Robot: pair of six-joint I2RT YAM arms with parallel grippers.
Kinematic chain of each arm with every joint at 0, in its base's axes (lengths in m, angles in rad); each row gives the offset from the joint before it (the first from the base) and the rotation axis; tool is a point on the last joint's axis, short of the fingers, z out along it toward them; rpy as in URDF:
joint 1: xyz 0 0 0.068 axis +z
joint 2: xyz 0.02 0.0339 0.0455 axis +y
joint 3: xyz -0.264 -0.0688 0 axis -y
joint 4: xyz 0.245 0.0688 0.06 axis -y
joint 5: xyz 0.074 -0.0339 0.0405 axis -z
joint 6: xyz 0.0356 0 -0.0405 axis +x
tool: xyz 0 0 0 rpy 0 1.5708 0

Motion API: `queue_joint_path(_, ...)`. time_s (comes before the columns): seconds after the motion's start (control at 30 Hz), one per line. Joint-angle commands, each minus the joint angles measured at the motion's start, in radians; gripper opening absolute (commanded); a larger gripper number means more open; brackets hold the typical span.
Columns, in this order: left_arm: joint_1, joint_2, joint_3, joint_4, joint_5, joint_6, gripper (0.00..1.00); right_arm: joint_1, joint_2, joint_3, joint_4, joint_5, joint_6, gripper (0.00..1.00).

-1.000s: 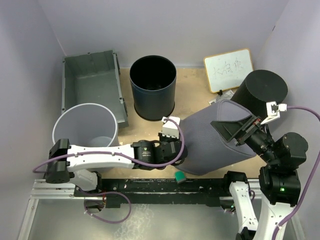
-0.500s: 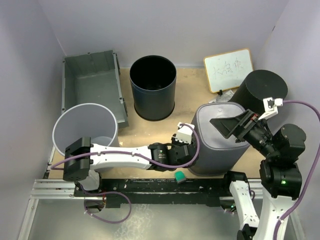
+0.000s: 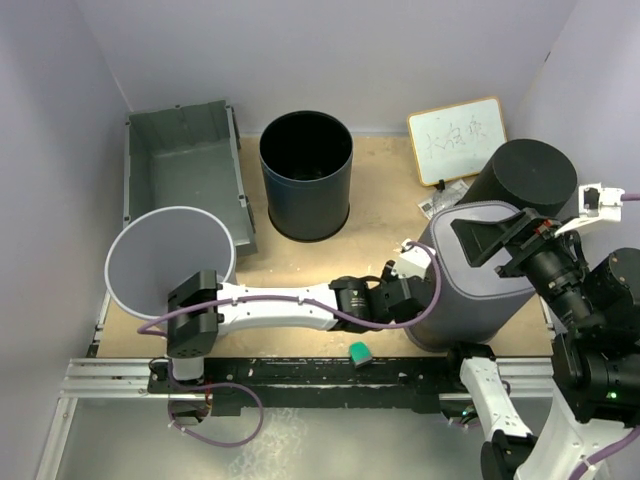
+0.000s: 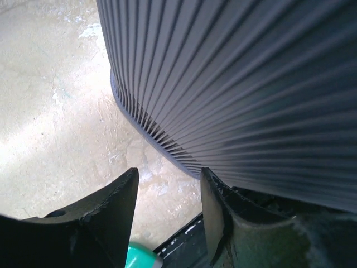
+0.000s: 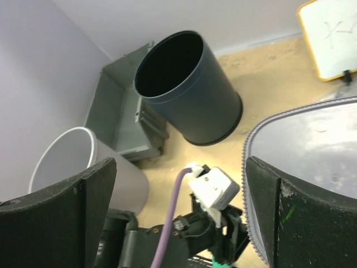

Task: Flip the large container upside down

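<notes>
A grey rectangular crate is at the back left, standing open side up; neither gripper is near it. It also shows in the right wrist view (image 5: 120, 106). The large container, a ribbed grey basket (image 3: 475, 300), stands bottom up at the right front. My left gripper (image 3: 418, 298) is low against its left wall. Its jaws are open with nothing between them, and the ribbed wall (image 4: 251, 84) lies just beyond the fingertips (image 4: 168, 176). My right gripper (image 3: 495, 248) hovers wide open over the basket's flat bottom (image 5: 312, 151), with nothing between its fingers (image 5: 179, 167).
A black round bin (image 3: 306, 172) stands at the back centre. A light grey round bin (image 3: 165, 262) sits in front of the crate. A dark cylinder (image 3: 525, 180) and a whiteboard (image 3: 457, 138) are at the back right. A small green object (image 3: 359, 351) lies by the front rail.
The ribbed basket went from tilted to standing bottom up and shifted right. My left gripper followed it right and opened. My right gripper drew back to the right.
</notes>
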Motion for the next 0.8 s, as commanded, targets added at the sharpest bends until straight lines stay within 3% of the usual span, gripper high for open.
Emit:
queue_joint_path(0.0, -0.003, -0.126, -0.022, 0.029, -0.001, 0.096, 0.47, 0.005, 0.017, 0.031, -0.079, 0.123, -0.096, 1.00)
queue_joint_path(0.13, 0.083, -0.246, -0.166, 0.127, 0.058, 0.030, 0.47, 0.005, 0.010, 0.006, -0.066, 0.131, -0.090, 1.00)
queue_joint_path(0.27, 0.100, -0.184, -0.180, 0.160, 0.110, 0.008, 0.47, 0.005, 0.009, -0.017, -0.027, 0.086, -0.064, 1.00)
queue_joint_path(0.43, 0.060, -0.013, -0.020, 0.211, 0.201, 0.041, 0.46, 0.005, -0.010, -0.037, -0.002, 0.092, -0.054, 1.00)
queue_joint_path(0.6, -0.056, 0.144, 0.265, -0.013, 0.159, 0.150, 0.47, 0.005, -0.006, 0.013, -0.061, 0.147, -0.103, 1.00)
queue_joint_path(0.77, -0.054, -0.062, 0.071, 0.003, 0.111, 0.119, 0.50, 0.011, -0.024, 0.016, -0.066, 0.187, -0.121, 1.00)
